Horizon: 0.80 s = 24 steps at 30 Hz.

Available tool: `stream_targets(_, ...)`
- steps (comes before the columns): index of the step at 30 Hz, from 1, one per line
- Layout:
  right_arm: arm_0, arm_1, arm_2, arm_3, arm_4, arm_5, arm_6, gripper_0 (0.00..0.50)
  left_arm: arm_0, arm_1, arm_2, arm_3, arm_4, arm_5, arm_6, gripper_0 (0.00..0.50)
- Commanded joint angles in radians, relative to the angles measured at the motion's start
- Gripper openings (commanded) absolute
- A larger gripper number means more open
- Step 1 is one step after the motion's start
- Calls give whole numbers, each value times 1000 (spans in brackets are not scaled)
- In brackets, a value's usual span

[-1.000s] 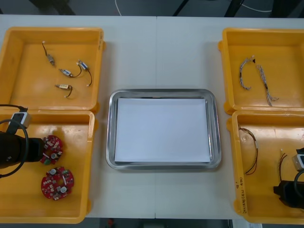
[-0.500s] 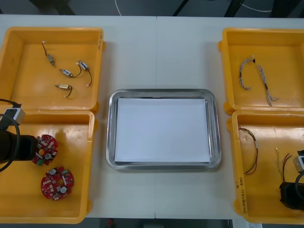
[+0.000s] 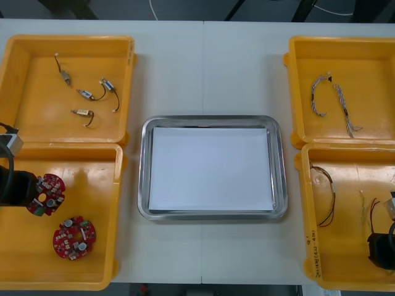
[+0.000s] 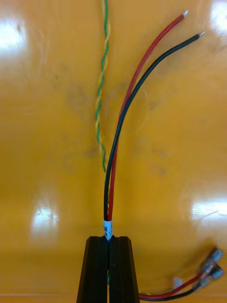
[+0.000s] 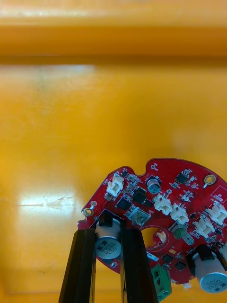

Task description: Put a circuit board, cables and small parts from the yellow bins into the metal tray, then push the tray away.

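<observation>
In the near left yellow bin (image 3: pixel 99 246), my left gripper (image 3: pixel 29 191) is shut on a round red circuit board (image 3: pixel 48 192). The left wrist view shows the gripper (image 5: pixel 109 234) clamping a silver capacitor at the edge of the board (image 5: pixel 165 208). A second board (image 3: pixel 74 237) lies beside it in the bin. In the near right bin (image 3: pixel 345 246), my right gripper (image 3: pixel 381 246) is shut on a red and black cable (image 3: pixel 372 206). In the right wrist view the gripper (image 4: pixel 109 240) pinches the cable (image 4: pixel 124 118) at its white label, over a green and yellow twisted cable (image 4: pixel 101 85).
The metal tray (image 3: pixel 143 179), white inside, sits between the bins. The far left bin holds several small metal parts (image 3: pixel 86 95). A blue and white cable (image 3: pixel 333 102) lies in the far right bin. Another red and black cable (image 3: pixel 326 197) lies in the near right bin.
The left gripper has lifted the circuit board. The right gripper has shut on the red and black cable and risen slightly.
</observation>
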Motion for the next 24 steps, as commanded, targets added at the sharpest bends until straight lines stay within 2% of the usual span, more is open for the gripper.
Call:
stream_targets(1, 20, -21, -111, -79, -35, 53, 26, 0, -64, 35, 30, -46, 16, 45, -128, 0)
stream_targets(5, 22, -21, -198, -108, -117, 96, 23, 0, -90, 35, 30, -56, 27, 77, -117, 0)
stream_targets(10, 14, -28, -349, -165, -207, 233, 29, 0, -141, 35, 30, -82, 42, 149, -100, 0)
stream_targets(14, 13, -48, -438, -207, -269, 297, 20, 0, -178, 35, 29, -97, 59, 195, -85, 0)
stream_targets(17, 14, -71, -494, -226, -321, 326, 15, 0, -213, 35, 23, -102, 79, 232, -73, 0)
stream_targets(24, -4, -189, -560, -265, -451, 362, 12, 0, -299, 35, -59, -132, 79, 276, 27, 1)
